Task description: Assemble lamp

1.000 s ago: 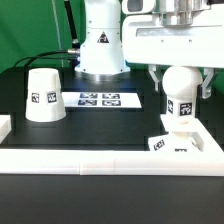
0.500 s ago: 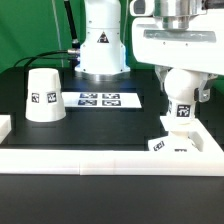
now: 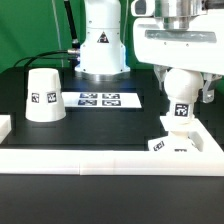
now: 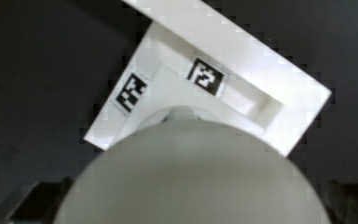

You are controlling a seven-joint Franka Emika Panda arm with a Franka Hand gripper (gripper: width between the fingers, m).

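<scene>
Pincer grips bulb over base; shade seen only in exterior view

Bright, even light; wrist view blurry

In the wrist view the blurred bulb is cut off by the picture's edge and hides part of the base, the tool shows only as dark bits beside it, and the exterior view cuts off the arm above
</scene>
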